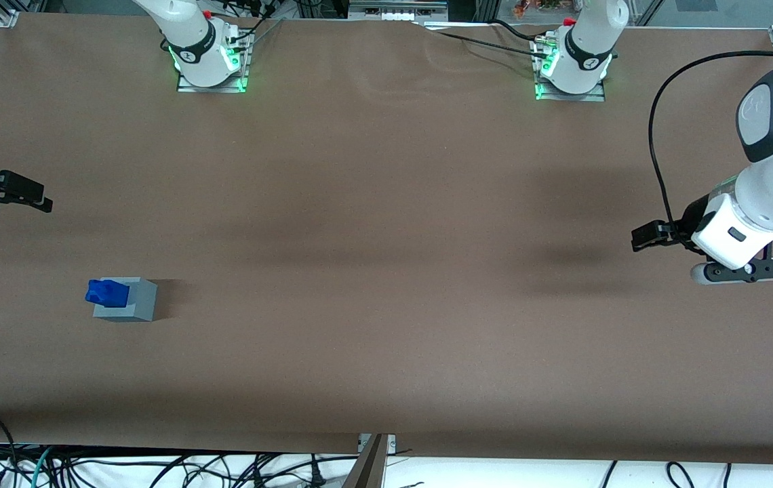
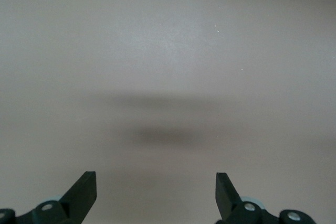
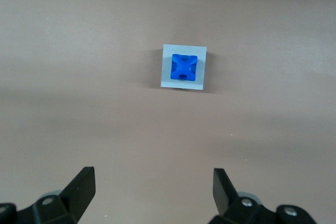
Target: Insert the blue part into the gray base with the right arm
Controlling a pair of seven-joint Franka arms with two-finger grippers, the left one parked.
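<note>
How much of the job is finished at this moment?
Done, it seems: the blue part sits in the top of the gray base, though how deep it is seated cannot be told. In hand: nothing; the gripper is open, empty and apart from both, at the table's working-arm end. Left: perhaps only checking the fit.

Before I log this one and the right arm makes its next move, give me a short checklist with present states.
1. Blue part sits within the gray base top outline: ok.
2. Blue part fully seated: cannot tell; in the front view it stands proud of the base.
3. Gripper open and empty: ok.
4. Gripper well clear of both pieces, pulled back high at the working arm's end of the table: ok.
5. Base flat on the table: ok.
</note>
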